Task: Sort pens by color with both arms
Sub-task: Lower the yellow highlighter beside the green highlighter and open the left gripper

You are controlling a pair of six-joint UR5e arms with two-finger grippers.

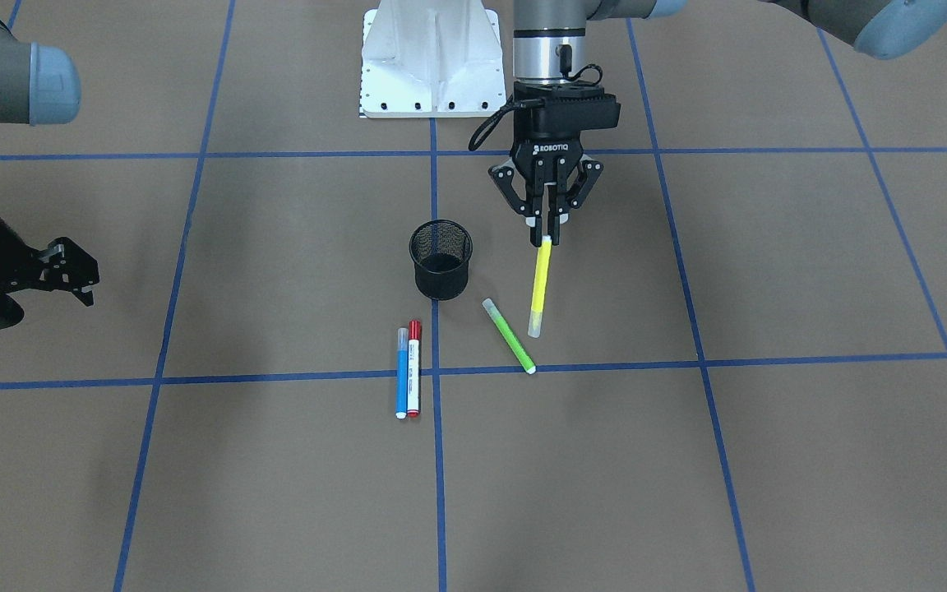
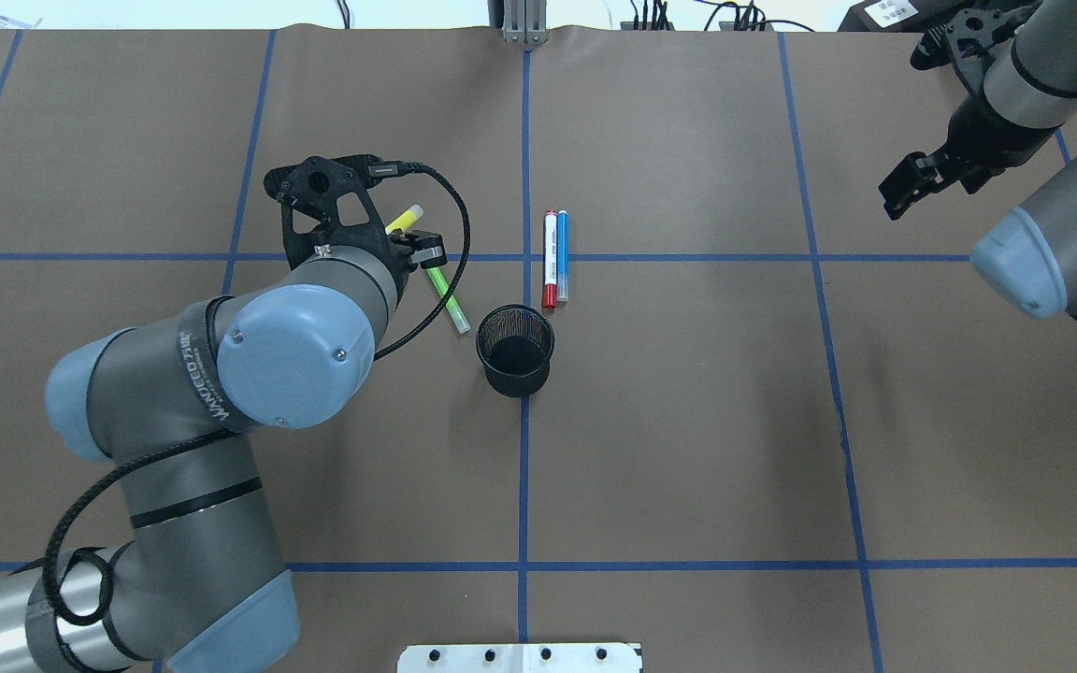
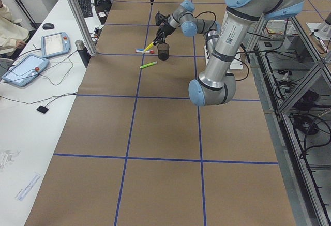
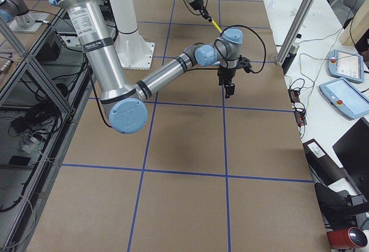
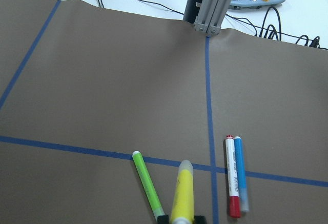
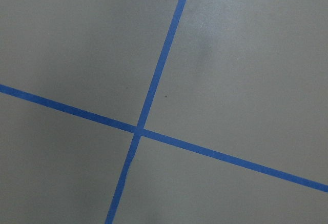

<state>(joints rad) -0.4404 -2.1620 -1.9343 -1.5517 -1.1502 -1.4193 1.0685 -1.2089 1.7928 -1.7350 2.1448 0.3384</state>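
My left gripper point(image 1: 547, 238) is shut on one end of the yellow pen point(image 1: 541, 288), which slants down from the fingers toward the table, to the left of the black mesh cup point(image 2: 515, 349). In the left wrist view the yellow pen point(image 5: 182, 196) sticks out between the fingertips. The light green pen point(image 1: 509, 335) lies flat just beside it. The blue pen point(image 1: 401, 374) and the red-capped white pen point(image 1: 413, 370) lie side by side, touching, beyond the cup. My right gripper point(image 2: 908, 185) hovers far off at the table's right side, open and empty.
Blue tape lines point(image 1: 435, 372) divide the brown table into squares. The white pedestal base point(image 1: 431, 62) stands at the robot's side of the table. A post and tablets point(image 5: 207, 3) stand past the far edge.
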